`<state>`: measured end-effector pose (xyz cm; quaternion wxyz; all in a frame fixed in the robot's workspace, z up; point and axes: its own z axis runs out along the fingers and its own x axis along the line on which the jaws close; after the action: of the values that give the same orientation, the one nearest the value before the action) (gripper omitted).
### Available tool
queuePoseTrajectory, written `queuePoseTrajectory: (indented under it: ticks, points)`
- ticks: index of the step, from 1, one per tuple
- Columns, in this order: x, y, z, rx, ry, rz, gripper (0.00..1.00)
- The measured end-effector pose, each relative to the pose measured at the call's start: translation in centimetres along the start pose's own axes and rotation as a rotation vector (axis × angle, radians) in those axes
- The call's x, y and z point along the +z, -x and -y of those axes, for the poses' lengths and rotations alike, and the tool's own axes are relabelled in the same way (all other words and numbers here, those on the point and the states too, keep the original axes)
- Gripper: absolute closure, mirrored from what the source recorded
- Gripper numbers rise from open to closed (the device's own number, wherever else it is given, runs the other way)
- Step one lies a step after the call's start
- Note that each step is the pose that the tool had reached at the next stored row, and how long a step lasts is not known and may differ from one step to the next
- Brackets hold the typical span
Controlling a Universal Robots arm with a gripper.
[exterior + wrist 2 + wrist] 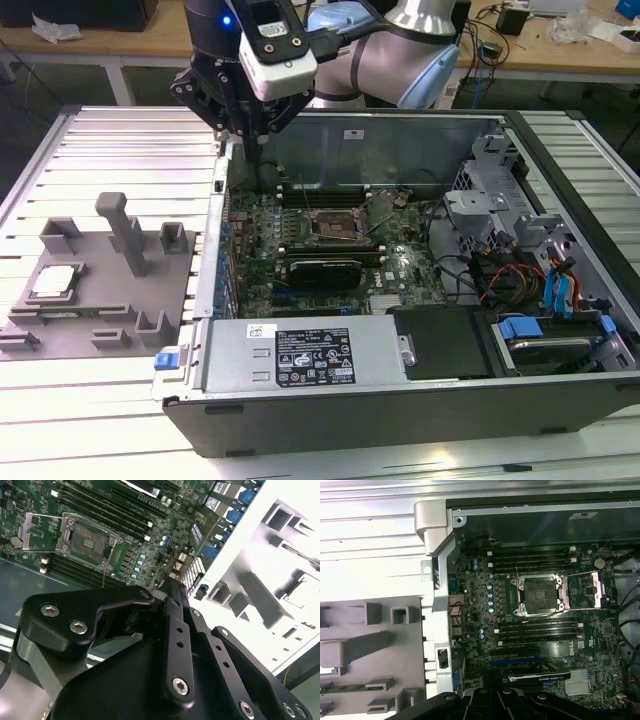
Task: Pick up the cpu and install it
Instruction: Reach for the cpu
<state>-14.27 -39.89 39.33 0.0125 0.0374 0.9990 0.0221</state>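
The cpu (55, 281), a small pale silvery square, lies in a pocket of the grey tray (100, 300) at the exterior view's left, outside the computer case. My gripper (257, 138) hangs above the case's back corner, between the tray and the motherboard, well above both. Its fingers (172, 605) look shut with nothing in them. The dark square socket (335, 228) on the motherboard is uncovered, its metal frame swung open (540, 595) (89, 542). The gripper is nearer the socket than the cpu and touches neither.
The open case (400, 400) has raised walls around the motherboard. Memory sticks (535, 560) flank the socket, and a graphics card (320, 268) lies in front of it. Drive cages and cables (520, 270) fill the exterior view's right. An upright grey post (125, 230) stands on the tray.
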Motion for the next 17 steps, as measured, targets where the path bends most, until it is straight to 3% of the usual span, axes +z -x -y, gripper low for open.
queuePoseTrajectory:
  ticks: [17]
  points:
    - [-0.06, -2.29, 0.17, 0.000, 0.0000, 0.0002, 0.89]
